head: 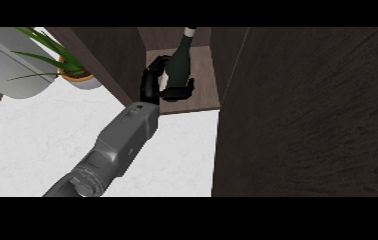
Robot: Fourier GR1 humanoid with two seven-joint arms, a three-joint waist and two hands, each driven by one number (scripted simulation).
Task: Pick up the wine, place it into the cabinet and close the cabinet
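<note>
The wine bottle (181, 59) is dark green with a pale cap and is held tilted in my left hand inside the open cabinet, above its brown shelf (203, 101). My left hand (151, 81) reaches into the cabinet from the lower left. Its palm is against the bottle's left side and its fingers (179, 92) curl round the lower body. The bottle's base is hidden behind those fingers. The cabinet's dark wood door (295, 114) stands open and fills the right side of the view. My right hand does not show.
A potted plant (74, 66) with long green leaves stands left of the cabinet's side wall (111, 59). A pale rounded object (22, 71) lies at the far left. The white counter (59, 129) spreads below them.
</note>
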